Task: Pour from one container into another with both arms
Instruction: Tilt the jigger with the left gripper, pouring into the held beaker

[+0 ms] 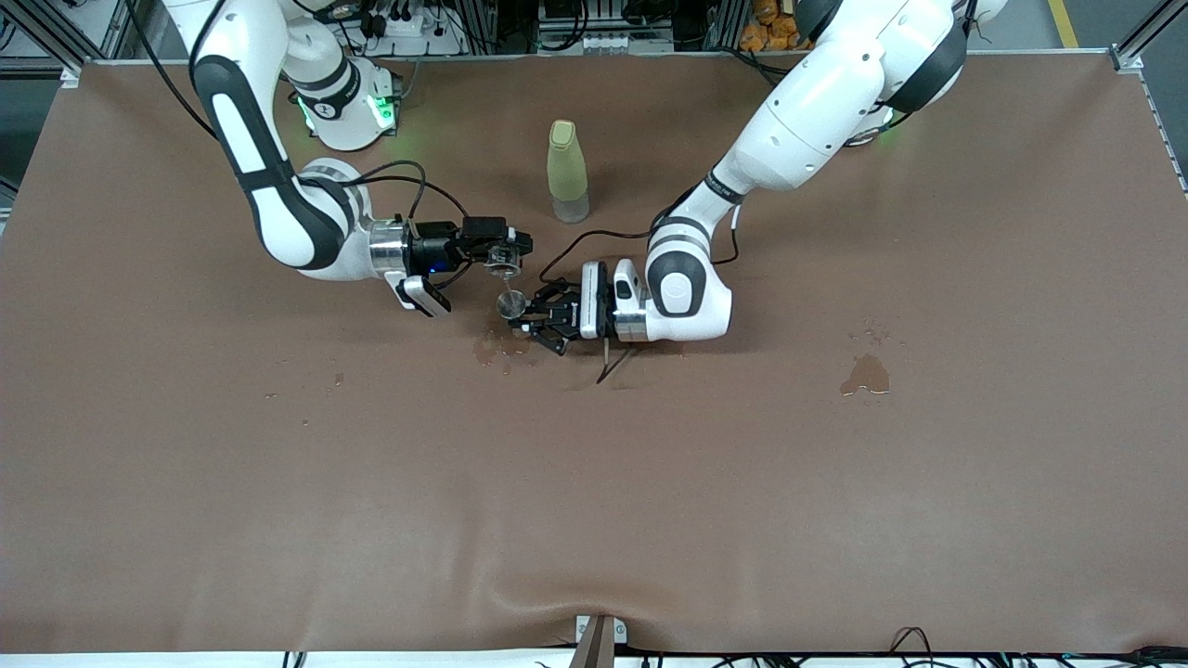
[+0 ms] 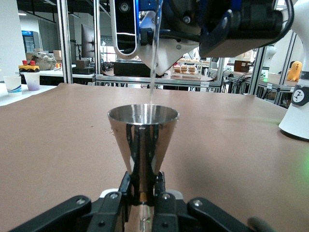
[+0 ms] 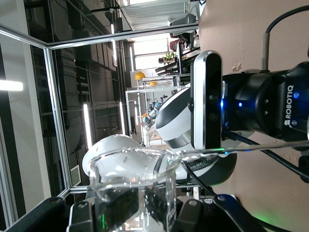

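The tiny clear tumbler point(image 1: 503, 254) is tipped on its side in my right gripper point(image 1: 512, 249), which is shut on it just above the stemmed glass. In the right wrist view the tumbler point(image 3: 131, 182) sits between the black fingers point(image 3: 115, 208) with liquid in it. The cone-shaped stemmed glass point(image 1: 511, 303) stands upright over the table, and my left gripper point(image 1: 527, 317) is shut on its stem. In the left wrist view a thin stream point(image 2: 153, 67) falls from the tumbler overhead into the cone bowl point(image 2: 143, 137); my left gripper point(image 2: 143, 192) pinches the stem.
A tall yellow-green bottle point(image 1: 567, 172) stands farther from the front camera than both glasses. Wet patches lie under the glasses point(image 1: 490, 349) and toward the left arm's end of the table point(image 1: 866, 374). A thin dark cable point(image 1: 609, 366) trails under the left wrist.
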{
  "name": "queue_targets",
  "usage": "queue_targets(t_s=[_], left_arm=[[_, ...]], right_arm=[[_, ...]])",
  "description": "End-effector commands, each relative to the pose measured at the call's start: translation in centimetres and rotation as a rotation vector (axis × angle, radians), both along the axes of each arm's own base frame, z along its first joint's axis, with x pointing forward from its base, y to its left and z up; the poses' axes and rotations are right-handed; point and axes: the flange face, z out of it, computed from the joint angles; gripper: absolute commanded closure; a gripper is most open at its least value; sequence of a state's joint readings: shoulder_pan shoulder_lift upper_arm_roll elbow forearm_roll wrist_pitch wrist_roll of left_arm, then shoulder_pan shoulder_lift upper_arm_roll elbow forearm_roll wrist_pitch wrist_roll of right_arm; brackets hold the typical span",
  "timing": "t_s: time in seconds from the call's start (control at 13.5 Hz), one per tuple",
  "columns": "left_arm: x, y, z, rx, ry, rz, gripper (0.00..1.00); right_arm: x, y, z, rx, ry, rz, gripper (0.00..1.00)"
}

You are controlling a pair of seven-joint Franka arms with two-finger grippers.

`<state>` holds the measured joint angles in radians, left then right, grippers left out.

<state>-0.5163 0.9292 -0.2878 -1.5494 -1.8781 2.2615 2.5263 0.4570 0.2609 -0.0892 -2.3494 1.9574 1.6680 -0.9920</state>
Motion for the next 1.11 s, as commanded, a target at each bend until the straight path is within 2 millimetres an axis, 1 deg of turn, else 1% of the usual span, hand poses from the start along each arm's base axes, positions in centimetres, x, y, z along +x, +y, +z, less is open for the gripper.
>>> queue_targets(t_s=[0.0, 0.15, 0.3, 0.52, 0.81, 1.04], left_arm=[[-0.26, 0.01, 0.48, -0.019, 0.020, 0.014, 1.00], [-0.53, 0.13, 0.23, -0.014, 0.024, 0.012, 1.00], [-0.56, 0.14, 0.27, -0.014, 0.024, 0.012, 1.00], [-0.56, 0.14, 0.27, -0.014, 0.027, 0.012, 1.00], [-1.17, -0.01, 0.03, -0.014, 0.039, 0.006, 1.00], [-1.17, -0.01, 0.03, -0.014, 0.039, 0.006, 1.00]], right_arm=[[-0.14, -0.30, 1.22, 0.016, 0.065, -0.004, 1.00], [-0.18, -0.23, 1.22, 0.016, 0.085, 0.000, 1.00], [-0.14, -0.30, 1.22, 0.017, 0.158, 0.005, 1.00], [-0.09, -0.37, 1.23, 0.019, 0.204, 0.007, 1.00], [0.06, -0.68, 1.11, 0.023, 0.281, 0.010, 1.00], [0.00, -0.66, 1.12, 0.047, 0.297, 0.023, 1.00]])
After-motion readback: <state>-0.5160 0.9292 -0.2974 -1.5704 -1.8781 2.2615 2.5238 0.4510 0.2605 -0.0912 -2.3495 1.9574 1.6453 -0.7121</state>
